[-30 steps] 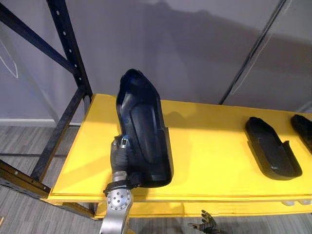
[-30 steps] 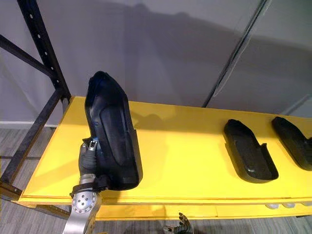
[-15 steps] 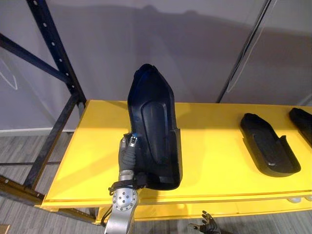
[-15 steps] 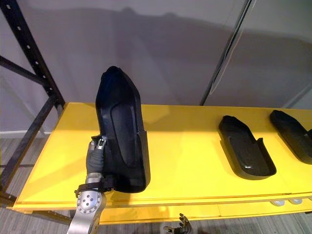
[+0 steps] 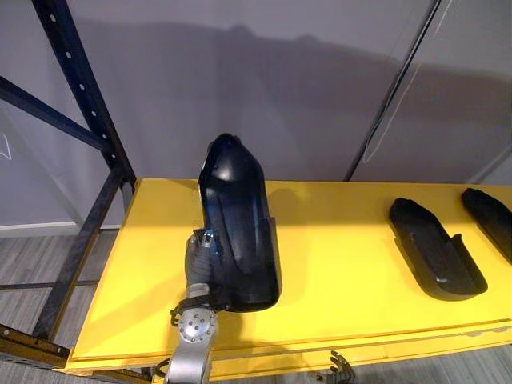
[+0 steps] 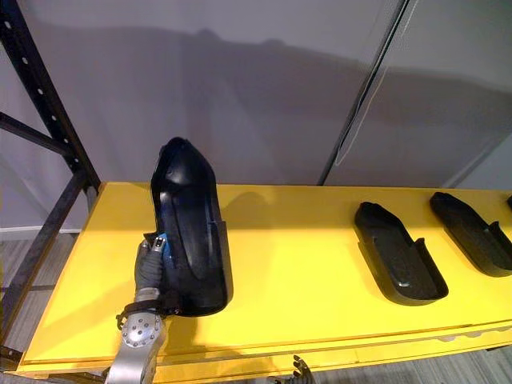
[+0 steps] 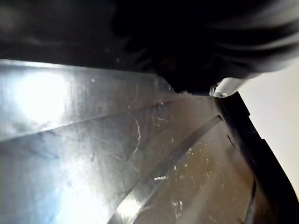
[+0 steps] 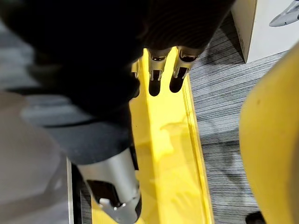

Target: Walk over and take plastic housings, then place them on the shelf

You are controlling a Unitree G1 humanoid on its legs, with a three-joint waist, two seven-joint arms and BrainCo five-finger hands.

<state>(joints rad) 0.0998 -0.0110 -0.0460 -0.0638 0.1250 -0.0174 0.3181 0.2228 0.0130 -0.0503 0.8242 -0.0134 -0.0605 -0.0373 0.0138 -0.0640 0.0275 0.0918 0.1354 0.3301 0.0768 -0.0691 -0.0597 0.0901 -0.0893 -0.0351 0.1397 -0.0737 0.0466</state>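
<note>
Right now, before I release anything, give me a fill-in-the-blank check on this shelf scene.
Left hand or right hand: the upright housing is gripped by the ___ one.
The shelf is ___ in colour.
The nearest flat housing lies to the upright one's ___.
The right hand hangs open ___ the shelf's front edge.
Missing words: left; yellow; right; below.

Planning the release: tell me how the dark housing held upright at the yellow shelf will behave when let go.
Probably stiff: the housing holds its moulded shape though the left robot hand grips only its lower edge. Likely tippy: upright, it is tall over a narrow end, while another housing lies flat on the shelf. Its glossy surface may be slippery.
</note>
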